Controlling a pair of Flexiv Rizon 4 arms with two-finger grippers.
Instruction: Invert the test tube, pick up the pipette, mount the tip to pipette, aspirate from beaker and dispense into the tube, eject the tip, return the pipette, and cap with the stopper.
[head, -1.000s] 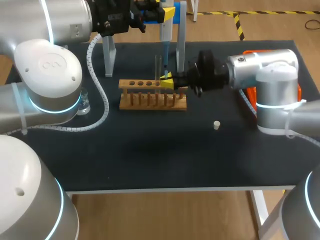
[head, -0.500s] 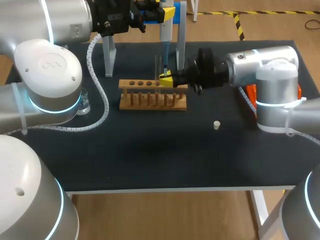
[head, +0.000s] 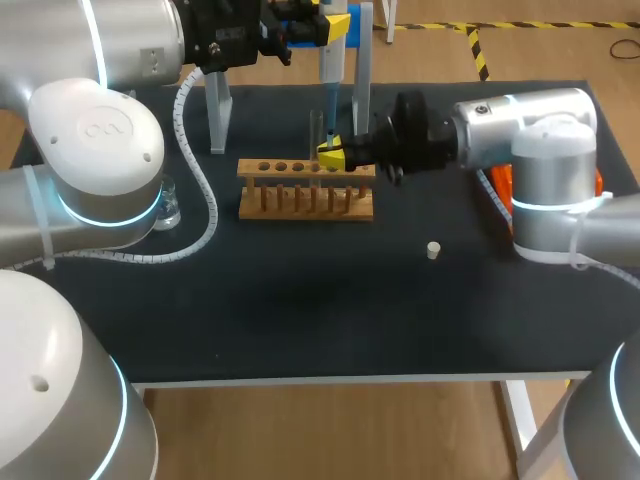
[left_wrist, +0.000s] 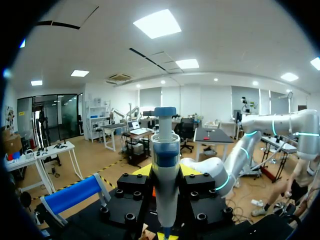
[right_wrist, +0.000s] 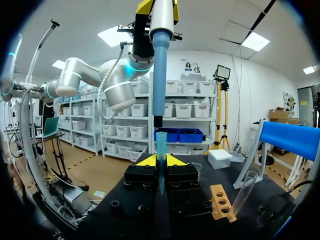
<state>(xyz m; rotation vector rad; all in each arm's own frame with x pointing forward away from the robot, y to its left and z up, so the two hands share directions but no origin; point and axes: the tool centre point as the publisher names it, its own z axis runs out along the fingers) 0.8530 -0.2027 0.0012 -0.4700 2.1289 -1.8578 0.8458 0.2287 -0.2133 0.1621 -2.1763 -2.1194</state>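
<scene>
The right gripper (right_wrist: 160, 163) pinches the teal pipette tip (right_wrist: 161, 142) upright between narrow jaws. It sits just below the nozzle of the pipette (right_wrist: 161, 65), which the left gripper (left_wrist: 166, 174) clamps vertically; a small gap separates nozzle and tip. On the black table (head: 300, 310) stand a wooden rack (head: 305, 192) and a beaker (head: 167, 208), and a white stopper (head: 433, 250) lies apart from them.

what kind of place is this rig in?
Looks like a robotics lab bench staged for wet-lab work: a wooden test tube rack on the black table, a pipette in the left gripper, a pipette tip in the right gripper.
</scene>
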